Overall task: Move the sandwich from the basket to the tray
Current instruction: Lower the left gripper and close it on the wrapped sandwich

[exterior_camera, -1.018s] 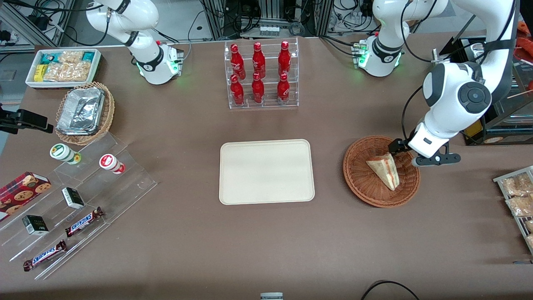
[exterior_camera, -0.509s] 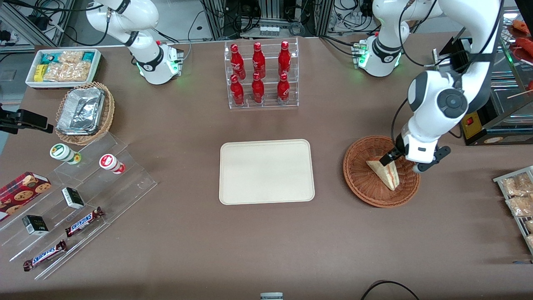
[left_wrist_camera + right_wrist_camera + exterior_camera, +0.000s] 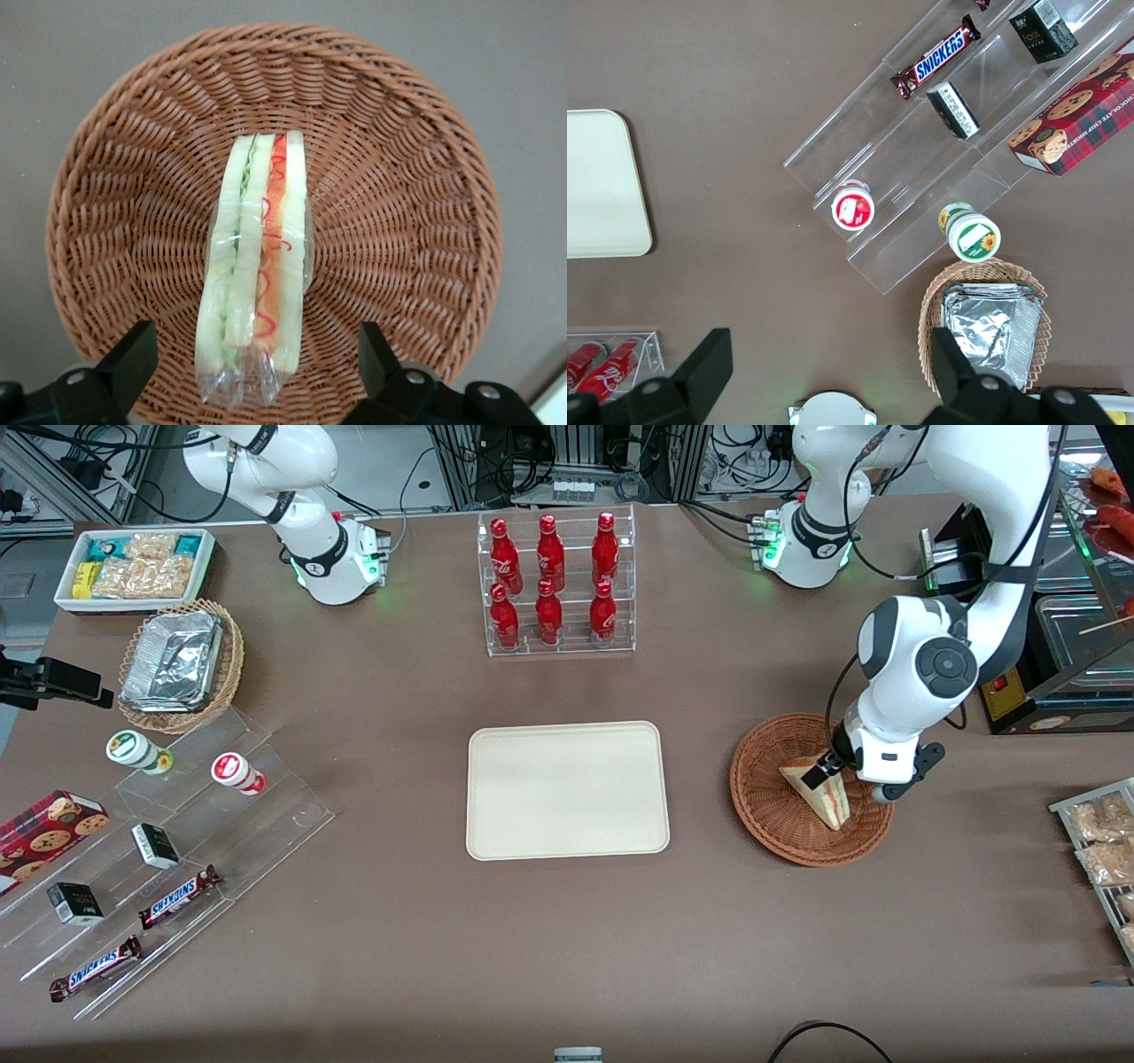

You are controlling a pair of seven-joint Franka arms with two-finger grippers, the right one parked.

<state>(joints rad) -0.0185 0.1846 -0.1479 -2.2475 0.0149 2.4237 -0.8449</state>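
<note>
Partly cut off, the end effector (image 3: 252, 376) hangs spread over the wrapped sandwich (image 3: 255, 274) in the basket (image 3: 407, 221).

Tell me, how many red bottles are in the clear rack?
6. Three stand on the upper step, and three on the lower step, nearer the camera. None look hidden. The gripper is far off, open over the sandwich.

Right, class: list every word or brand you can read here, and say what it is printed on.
"SNICKERS": bar on the clear stepped stand.
"SNICKERS": second bar, same stand.
Red bottles, black boxes, cookie box: print unreadable.
Sandwich, under the open tool: no text.
</note>
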